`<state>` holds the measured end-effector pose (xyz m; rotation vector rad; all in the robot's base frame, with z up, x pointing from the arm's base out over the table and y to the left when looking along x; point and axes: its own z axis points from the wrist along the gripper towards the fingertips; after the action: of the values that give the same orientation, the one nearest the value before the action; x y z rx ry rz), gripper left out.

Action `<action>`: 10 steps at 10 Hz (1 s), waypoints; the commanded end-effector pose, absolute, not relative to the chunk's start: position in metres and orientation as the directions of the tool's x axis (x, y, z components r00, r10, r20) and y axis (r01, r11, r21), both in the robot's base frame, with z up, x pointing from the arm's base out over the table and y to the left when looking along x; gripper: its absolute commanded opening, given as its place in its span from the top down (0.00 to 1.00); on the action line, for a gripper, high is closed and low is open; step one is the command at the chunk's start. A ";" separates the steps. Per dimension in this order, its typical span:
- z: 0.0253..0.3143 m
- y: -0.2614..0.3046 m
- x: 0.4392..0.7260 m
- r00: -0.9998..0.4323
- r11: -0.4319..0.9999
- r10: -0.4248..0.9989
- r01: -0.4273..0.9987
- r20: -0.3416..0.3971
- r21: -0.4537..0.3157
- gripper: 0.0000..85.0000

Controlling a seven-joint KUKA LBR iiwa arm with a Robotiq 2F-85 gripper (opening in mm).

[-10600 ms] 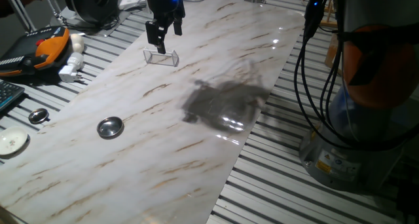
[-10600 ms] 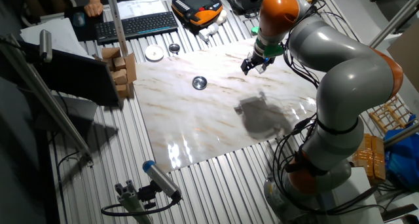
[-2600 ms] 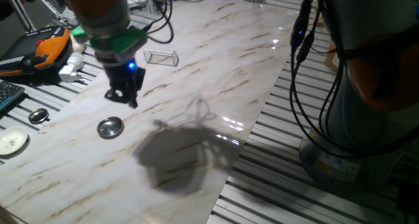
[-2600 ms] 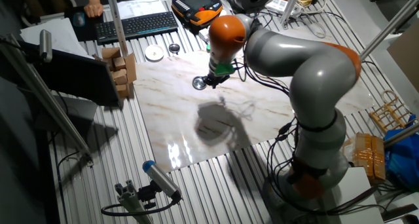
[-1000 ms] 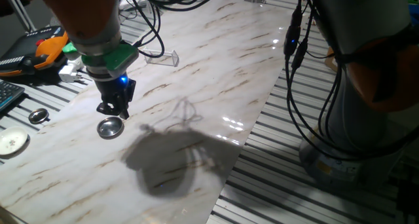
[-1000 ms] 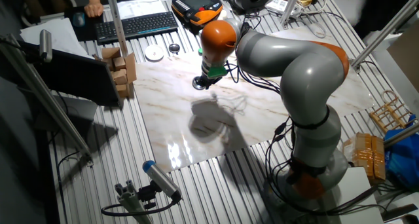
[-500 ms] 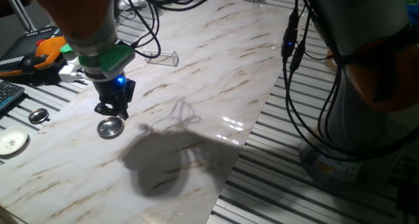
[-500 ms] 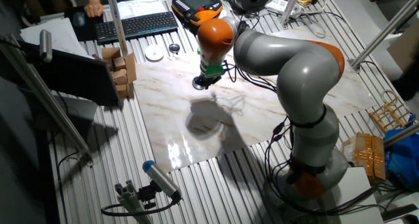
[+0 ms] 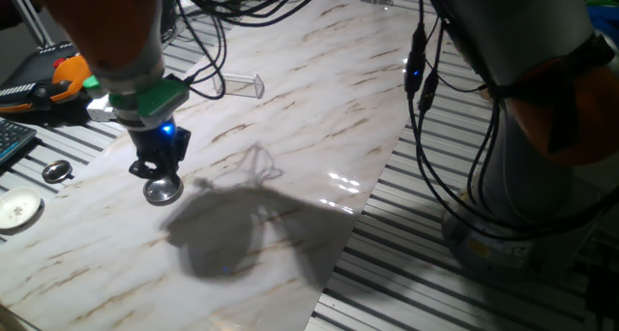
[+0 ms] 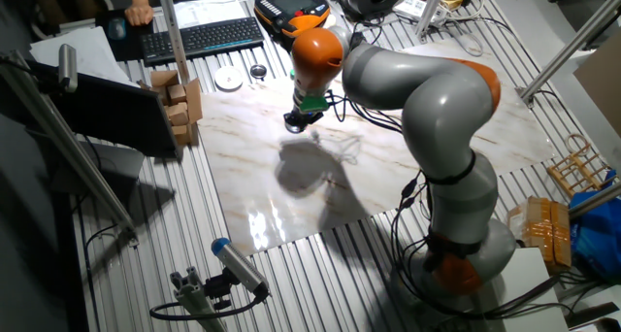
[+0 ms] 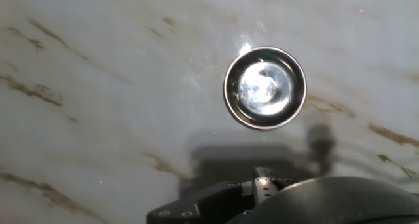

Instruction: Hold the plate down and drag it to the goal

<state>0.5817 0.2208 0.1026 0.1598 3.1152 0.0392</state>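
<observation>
Marble-patterned board (image 9: 319,99) covers slatted table (image 9: 542,292); landmark for all below. Grey-and-orange arm (image 10: 427,89) reaches across board to its keyboard-side end. Gripper (image 9: 158,168) hangs low right over plate (image 9: 163,189) near that end; contact unclear; fingers open or closed cannot tell. Plate (image 11: 265,87) shiny, round, rim raised, flat on board. Clear plastic bracket (image 9: 241,82) on board, well apart from plate. White disc (image 9: 17,208) and small dark-centred disc (image 9: 56,171) off board, beside plate's end.

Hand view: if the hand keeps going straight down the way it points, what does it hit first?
Most likely the plate, which sits just ahead of the hand on the marble board. The depth is unclear, so contact may be slightly off centre.
</observation>
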 end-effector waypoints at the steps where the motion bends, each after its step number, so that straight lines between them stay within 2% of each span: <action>1: 0.102 0.222 0.583 -0.996 0.996 0.091 0.091 -0.025 0.005 1.00; 3: 0.101 0.218 0.587 -0.998 0.998 0.059 0.059 -0.032 -0.007 1.00; 10: 0.086 0.199 0.612 -0.999 0.999 0.043 0.042 -0.021 0.027 1.00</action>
<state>0.6121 0.1989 0.0855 0.0668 3.1193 0.0397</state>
